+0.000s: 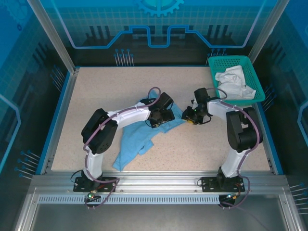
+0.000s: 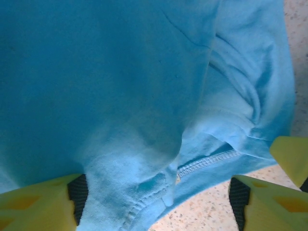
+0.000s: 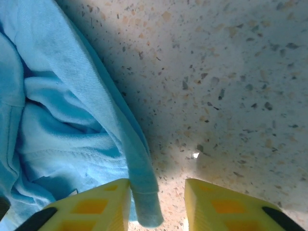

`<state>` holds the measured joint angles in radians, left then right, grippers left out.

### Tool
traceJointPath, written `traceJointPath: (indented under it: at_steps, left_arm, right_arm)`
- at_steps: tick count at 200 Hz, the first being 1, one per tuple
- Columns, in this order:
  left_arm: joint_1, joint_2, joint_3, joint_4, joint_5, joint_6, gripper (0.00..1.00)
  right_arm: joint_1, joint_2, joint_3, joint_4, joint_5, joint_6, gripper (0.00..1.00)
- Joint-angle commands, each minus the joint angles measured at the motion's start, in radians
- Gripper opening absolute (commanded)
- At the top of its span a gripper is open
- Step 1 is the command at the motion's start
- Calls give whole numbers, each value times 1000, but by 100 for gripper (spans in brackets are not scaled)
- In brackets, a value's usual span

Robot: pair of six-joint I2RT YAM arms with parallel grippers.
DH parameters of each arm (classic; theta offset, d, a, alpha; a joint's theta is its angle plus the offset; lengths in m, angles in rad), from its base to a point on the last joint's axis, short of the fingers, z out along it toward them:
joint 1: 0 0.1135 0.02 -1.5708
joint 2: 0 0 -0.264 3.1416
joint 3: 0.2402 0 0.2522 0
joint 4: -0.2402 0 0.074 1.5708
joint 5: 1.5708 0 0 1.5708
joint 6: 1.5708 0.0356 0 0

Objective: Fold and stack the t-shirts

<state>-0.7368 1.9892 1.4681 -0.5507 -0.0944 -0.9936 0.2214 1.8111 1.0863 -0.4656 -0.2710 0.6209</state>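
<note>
A light blue t-shirt point(image 1: 137, 137) lies crumpled on the speckled table, running from the middle down toward the front left. My left gripper point(image 1: 156, 118) is down on its upper part. In the left wrist view its jaws stand wide, and a stitched hem of the blue shirt point(image 2: 120, 86) lies between the yellow fingers point(image 2: 43, 202). My right gripper point(image 1: 188, 117) is at the shirt's right edge. There a rolled edge of the blue fabric point(image 3: 57, 120) lies against the left finger point(image 3: 96, 207), with bare table showing up to the other finger. A white t-shirt point(image 1: 234, 82) lies bunched in the basket.
The teal mesh basket point(image 1: 231, 58) stands at the back right corner of the table point(image 1: 96, 91). A blue raised border runs along the table's sides, and glass walls enclose the cell. The two arm bases sit at the near edge.
</note>
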Motion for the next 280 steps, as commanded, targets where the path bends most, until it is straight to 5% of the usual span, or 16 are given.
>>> traceJointPath:
  at_steps: [1, 67, 130, 173, 207, 248, 280]
  left_arm:
    - [-13, 46, 60, -92, -86, 39, 72]
    - [-31, 157, 185, -183, -231, 75, 59]
    - [-30, 174, 215, -184, -241, 71, 22]
    - [-29, 65, 178, -194, -289, 111, 0]
    - [17, -105, 151, -175, -295, 197, 0]
    - [183, -213, 293, -141, -167, 316, 0]
    - [302, -96, 798, -224, 32, 442, 0]
  right_arm:
    - [0, 21, 17, 18, -33, 3, 32]
    - [3, 41, 11, 32, -62, -1, 15]
    - [7, 42, 3, 41, -72, -10, 8]
    - [4, 20, -4, 47, -70, -10, 2]
    - [6, -98, 15, 25, -52, 3, 0]
    - [4, -113, 312, -87, -42, 53, 0]
    - [0, -34, 806, -311, 10, 59, 0]
